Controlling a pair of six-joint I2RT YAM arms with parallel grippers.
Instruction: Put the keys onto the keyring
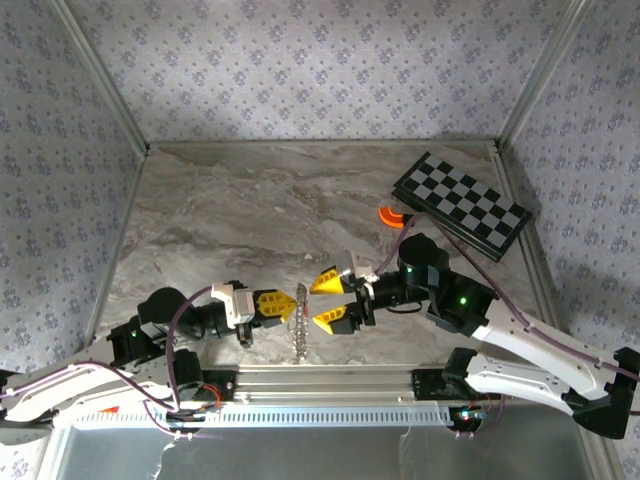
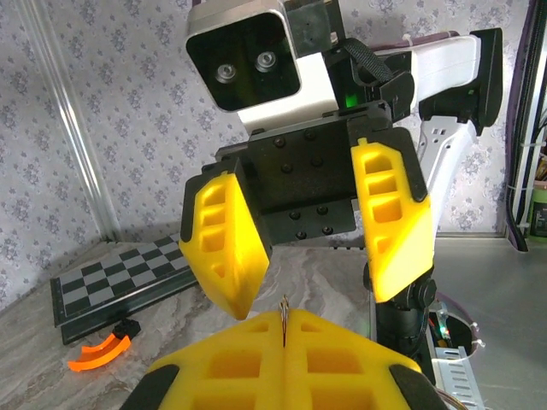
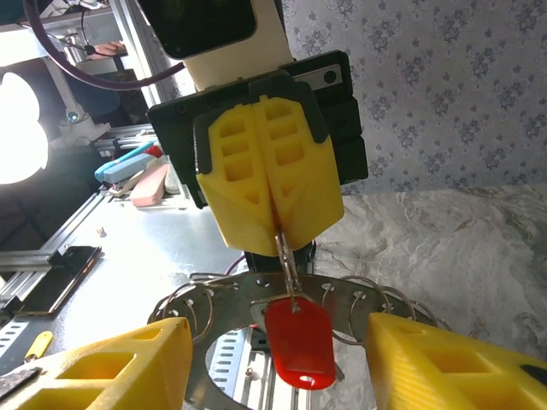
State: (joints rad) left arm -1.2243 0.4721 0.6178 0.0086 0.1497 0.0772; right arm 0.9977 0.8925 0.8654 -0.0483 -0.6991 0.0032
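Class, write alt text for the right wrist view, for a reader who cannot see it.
The yellow left end effector, shut, pinches the top of a silvery keyring fringed with small loops, with a red-headed key hanging at its middle. The right end effector stands open at either side below.

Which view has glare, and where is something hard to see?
Right wrist view: a bright light at the left edge is blown out to white, yet the red key stays sharp. Top external view: even light, but the keyring is edge-on, thin and hard to read. Left wrist view: even light, no glare.
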